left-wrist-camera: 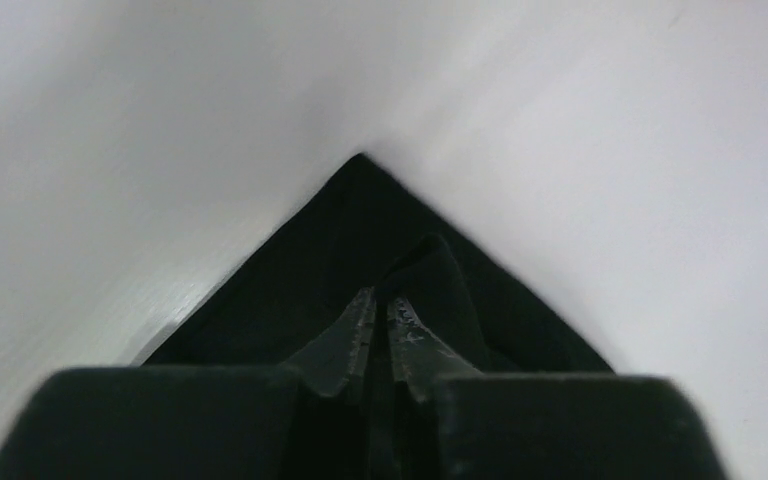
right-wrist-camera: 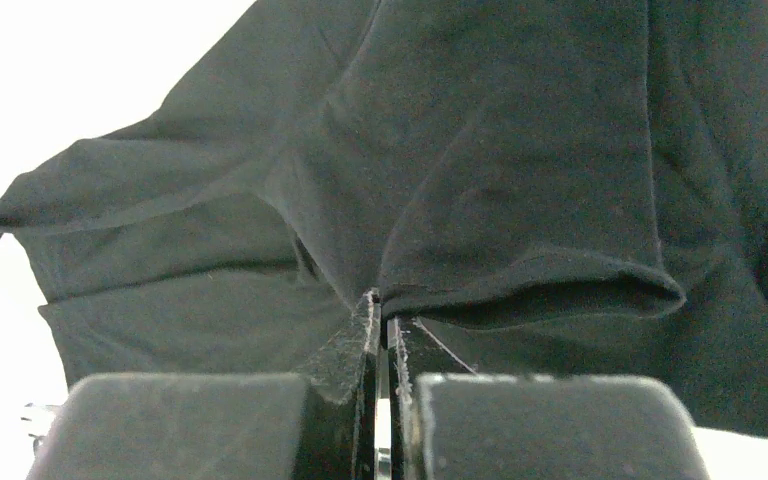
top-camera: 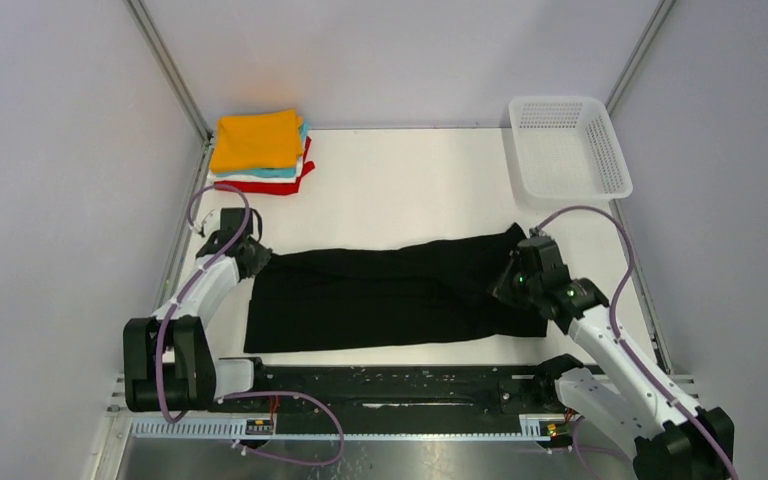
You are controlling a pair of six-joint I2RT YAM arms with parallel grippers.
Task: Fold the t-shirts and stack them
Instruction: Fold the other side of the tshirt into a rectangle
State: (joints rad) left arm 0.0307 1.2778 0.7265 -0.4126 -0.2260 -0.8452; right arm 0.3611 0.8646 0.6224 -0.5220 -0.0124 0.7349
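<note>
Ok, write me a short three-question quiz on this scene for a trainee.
1. True or false: a shirt lies in the basket.
2. Which colour tops the folded stack? A red, B orange, C white.
3. What are the left gripper and right gripper both shut on?
Key: 1 false; 2 B; 3 the black shirt, one gripper at each end.
</note>
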